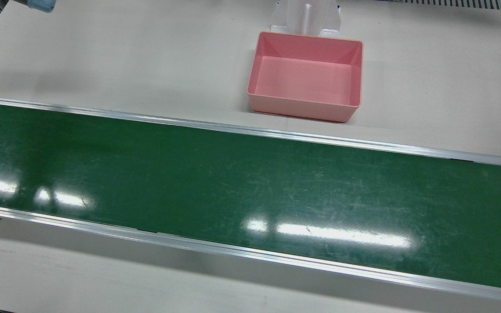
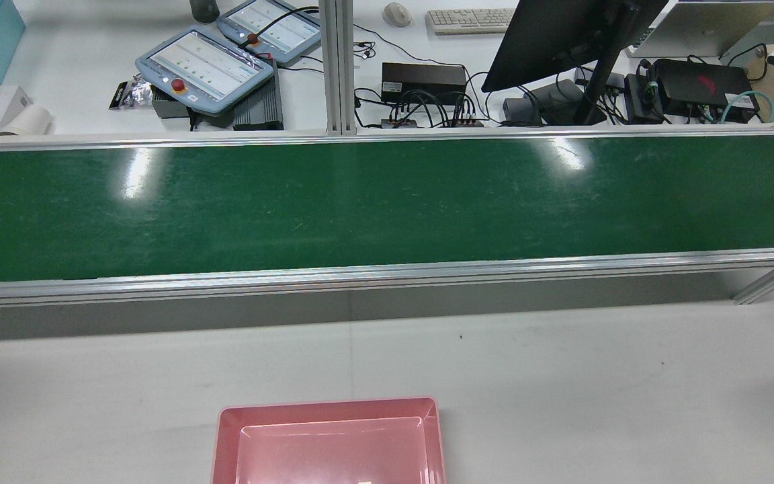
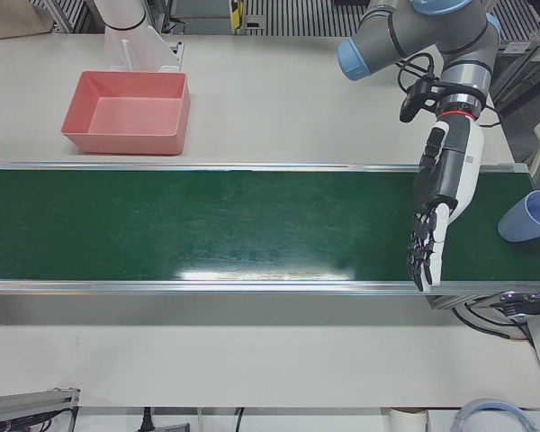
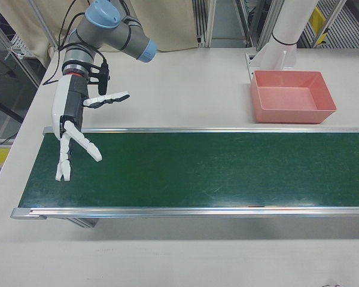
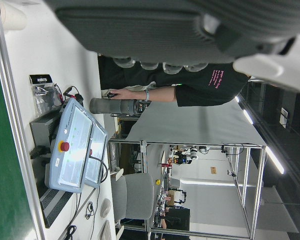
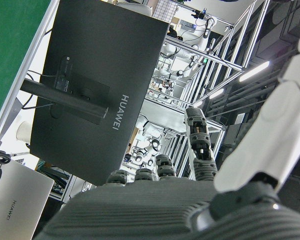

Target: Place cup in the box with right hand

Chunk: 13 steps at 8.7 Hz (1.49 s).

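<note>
blue cup (image 3: 528, 217) at belt's (image 3: 207, 225) end; right hand (image 4: 72, 128) spread

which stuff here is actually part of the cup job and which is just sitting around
Part of the job:
- blue cup, on the belt's end
- pink box, empty
- right hand, open over the belt
- green belt

Just sitting around:
- left hand, open, idle
- monitor
- keyboard
- touch tablets
</note>
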Each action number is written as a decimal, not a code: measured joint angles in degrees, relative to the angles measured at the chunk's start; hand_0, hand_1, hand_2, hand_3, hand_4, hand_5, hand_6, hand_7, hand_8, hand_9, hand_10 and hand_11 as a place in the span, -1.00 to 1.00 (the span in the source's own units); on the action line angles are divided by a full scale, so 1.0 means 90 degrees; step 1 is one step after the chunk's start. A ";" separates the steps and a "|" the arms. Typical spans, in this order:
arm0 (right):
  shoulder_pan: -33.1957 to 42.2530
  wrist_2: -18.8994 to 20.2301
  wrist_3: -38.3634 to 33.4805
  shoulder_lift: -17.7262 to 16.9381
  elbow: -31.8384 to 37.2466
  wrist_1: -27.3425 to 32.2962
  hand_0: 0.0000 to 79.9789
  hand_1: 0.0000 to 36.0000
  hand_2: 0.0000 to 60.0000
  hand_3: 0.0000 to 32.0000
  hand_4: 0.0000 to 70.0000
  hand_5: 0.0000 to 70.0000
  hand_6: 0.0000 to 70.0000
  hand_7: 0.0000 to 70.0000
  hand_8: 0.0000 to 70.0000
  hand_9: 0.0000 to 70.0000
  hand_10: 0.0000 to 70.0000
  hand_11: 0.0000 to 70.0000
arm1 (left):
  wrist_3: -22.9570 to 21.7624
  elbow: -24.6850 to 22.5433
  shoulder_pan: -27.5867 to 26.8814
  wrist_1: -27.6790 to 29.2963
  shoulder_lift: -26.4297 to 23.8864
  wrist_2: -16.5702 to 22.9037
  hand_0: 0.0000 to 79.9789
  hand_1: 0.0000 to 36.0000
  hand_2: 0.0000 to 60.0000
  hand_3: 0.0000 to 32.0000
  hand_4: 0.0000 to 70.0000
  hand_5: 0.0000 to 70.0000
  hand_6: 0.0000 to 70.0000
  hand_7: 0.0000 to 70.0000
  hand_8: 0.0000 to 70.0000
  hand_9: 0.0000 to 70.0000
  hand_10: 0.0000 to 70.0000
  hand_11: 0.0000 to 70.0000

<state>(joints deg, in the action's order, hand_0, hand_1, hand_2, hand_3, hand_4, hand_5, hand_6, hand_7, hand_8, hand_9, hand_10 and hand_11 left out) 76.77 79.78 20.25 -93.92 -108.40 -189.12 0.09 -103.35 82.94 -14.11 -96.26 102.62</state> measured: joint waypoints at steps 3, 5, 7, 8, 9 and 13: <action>-0.0035 -0.0004 0.0020 -0.0012 0.0042 -0.0003 0.06 -0.78 -0.90 -1.00 -0.63 -0.94 -0.91 -0.68 -0.99 -0.89 -0.95 -0.90 | 0.0000 0.0026 -0.0006 0.0004 -0.0004 0.0003 -1.00 -1.00 -1.00 -1.00 -1.00 -1.00 -1.00 -1.00 -1.00 -1.00 -1.00 -1.00; -0.0115 -0.0013 0.0047 0.0101 0.0336 -0.0003 0.08 -0.56 -0.69 -0.95 -0.81 -0.91 -0.93 -0.72 -1.00 -0.91 -0.95 -0.89 | 0.0000 0.0034 -0.0007 0.0008 -0.0006 0.0001 -1.00 -1.00 -1.00 -1.00 -1.00 -1.00 -1.00 -1.00 -1.00 -1.00 -1.00 -1.00; -0.0152 -0.0016 0.0053 0.0280 0.0632 -0.0003 0.16 -0.47 -0.80 -0.76 -0.85 -0.89 -0.93 -0.74 -0.99 -0.91 -0.95 -0.88 | 0.0000 0.0025 -0.0007 0.0006 -0.0007 0.0003 -1.00 -1.00 -1.00 -1.00 -1.00 -1.00 -1.00 -1.00 -1.00 -1.00 -1.00 -1.00; -0.0157 -0.0014 0.0054 0.0326 0.0693 -0.0003 0.18 -0.46 -0.90 -0.73 -0.83 -0.88 -0.93 -0.73 -1.00 -0.92 -0.95 -0.88 | 0.0000 0.0022 -0.0007 0.0005 -0.0007 0.0003 -1.00 -1.00 -1.00 -1.00 -1.00 -1.00 -1.00 -1.00 -1.00 -1.00 -1.00 -1.00; -0.0163 -0.0010 0.0061 0.0341 0.0721 -0.0003 0.21 -0.48 -1.00 -0.71 -0.83 -0.88 -0.93 -0.73 -1.00 -0.93 -0.94 -0.87 | 0.0000 0.0020 -0.0007 0.0005 -0.0007 0.0001 -1.00 -1.00 -1.00 -1.00 -1.00 -1.00 -1.00 -1.00 -1.00 -1.00 -1.00 -1.00; -0.0186 -0.0013 0.0133 0.0572 0.0856 -0.0042 0.22 -0.34 -0.94 -0.71 -0.90 -0.86 -0.94 -0.77 -1.00 -0.99 -0.93 -0.84 | 0.0000 0.0027 -0.0005 0.0007 -0.0007 0.0001 -1.00 -1.00 -1.00 -1.00 -1.00 -1.00 -1.00 -1.00 -1.00 -1.00 -1.00 -1.00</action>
<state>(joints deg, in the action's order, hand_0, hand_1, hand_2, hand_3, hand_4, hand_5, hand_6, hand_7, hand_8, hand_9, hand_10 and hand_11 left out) 75.10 79.66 21.45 -88.78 -100.69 -189.49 0.09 -103.10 82.90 -14.04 -96.33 102.64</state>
